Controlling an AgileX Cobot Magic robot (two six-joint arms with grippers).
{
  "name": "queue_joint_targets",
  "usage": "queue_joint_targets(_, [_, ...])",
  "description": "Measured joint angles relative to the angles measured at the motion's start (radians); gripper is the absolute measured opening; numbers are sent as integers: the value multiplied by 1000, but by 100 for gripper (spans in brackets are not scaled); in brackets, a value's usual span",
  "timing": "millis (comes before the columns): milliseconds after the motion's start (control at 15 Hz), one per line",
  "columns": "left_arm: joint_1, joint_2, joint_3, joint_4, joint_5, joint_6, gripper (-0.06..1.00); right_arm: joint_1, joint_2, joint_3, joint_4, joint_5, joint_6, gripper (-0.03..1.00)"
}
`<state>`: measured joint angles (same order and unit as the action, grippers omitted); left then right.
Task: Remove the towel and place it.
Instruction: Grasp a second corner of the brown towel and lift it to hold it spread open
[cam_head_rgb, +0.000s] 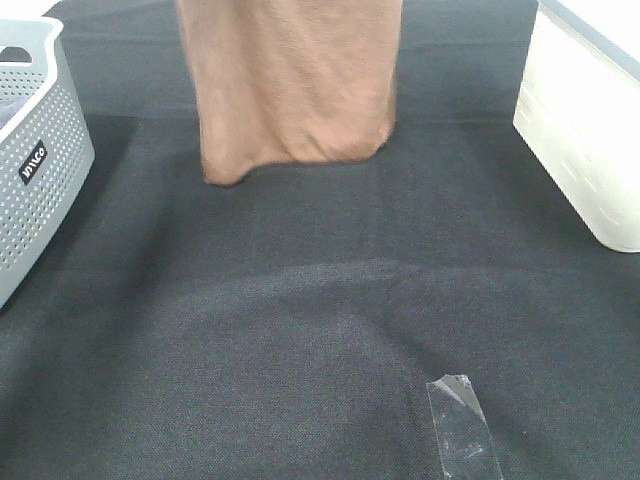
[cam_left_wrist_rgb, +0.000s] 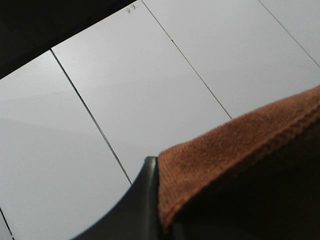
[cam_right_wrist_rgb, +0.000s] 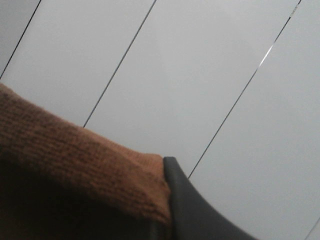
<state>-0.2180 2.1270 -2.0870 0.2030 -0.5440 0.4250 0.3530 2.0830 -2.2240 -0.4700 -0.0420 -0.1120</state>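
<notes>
The brown towel (cam_head_rgb: 295, 85) hangs down from above the top edge of the exterior high view, its lower hem just over the far middle of the dark table cloth (cam_head_rgb: 320, 300). Neither arm shows in that view. In the left wrist view, a dark finger (cam_left_wrist_rgb: 142, 200) presses against the towel's stitched hem (cam_left_wrist_rgb: 235, 150), so my left gripper is shut on the towel. The right wrist view shows the same on the other side: a dark finger (cam_right_wrist_rgb: 187, 205) clamped against the towel's edge (cam_right_wrist_rgb: 75, 160). Both wrist cameras look up at white panelling.
A grey perforated basket (cam_head_rgb: 35, 150) stands at the table's left edge. A white plastic bin (cam_head_rgb: 585, 130) stands at the right edge. A strip of clear tape (cam_head_rgb: 460, 425) lies on the cloth near the front.
</notes>
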Motion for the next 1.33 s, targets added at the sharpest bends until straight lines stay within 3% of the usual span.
queue_joint_targets(133, [4, 89, -176, 1, 17, -45, 0, -11, 44, -56, 5, -18, 1, 0])
queue_joint_targets(400, [3, 245, -477, 68, 150, -112, 0, -49, 71, -105, 60, -21, 1, 0])
queue_joint_targets(667, [3, 279, -499, 130, 231, -178, 0, -56, 81, -105, 68, 9, 2, 0])
queue_joint_targets(867, [0, 281, -499, 181, 350, -202, 0, -56, 82, -105, 122, 126, 19, 0])
queue_joint_targets(1000, [-20, 281, -500, 180, 515, -236, 0, -56, 82, -105, 188, 273, 20, 0])
queue_joint_targets(1067, [-41, 281, -500, 158, 651, -244, 0, -56, 82, -105, 222, 370, 20, 0])
queue_joint_targets(1333, [-97, 273, -500, -79, 1225, -178, 0, -57, 56, -105, 311, 764, 21, 0])
